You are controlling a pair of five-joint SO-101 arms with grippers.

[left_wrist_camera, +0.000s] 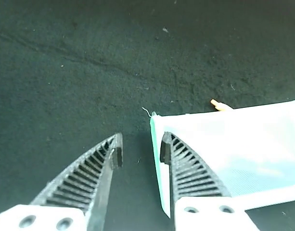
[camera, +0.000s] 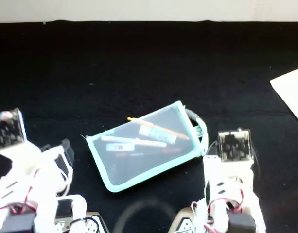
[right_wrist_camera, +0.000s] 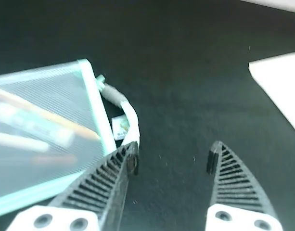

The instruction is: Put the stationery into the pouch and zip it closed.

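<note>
A translucent pouch with mint-green edging lies flat at the middle of the black table, with pens and a pencil seen through it. A white loop strap hangs off its right corner. My left gripper is open beside the pouch's left corner, one finger over the pouch edge. My right gripper is open next to the pouch's right end and strap, holding nothing. In the high view the left arm sits at the lower left and the right arm at the lower right.
A white sheet lies at the table's right edge, also seen as a white sheet in the right wrist view. The black table surface stretches behind the pouch to a pale wall.
</note>
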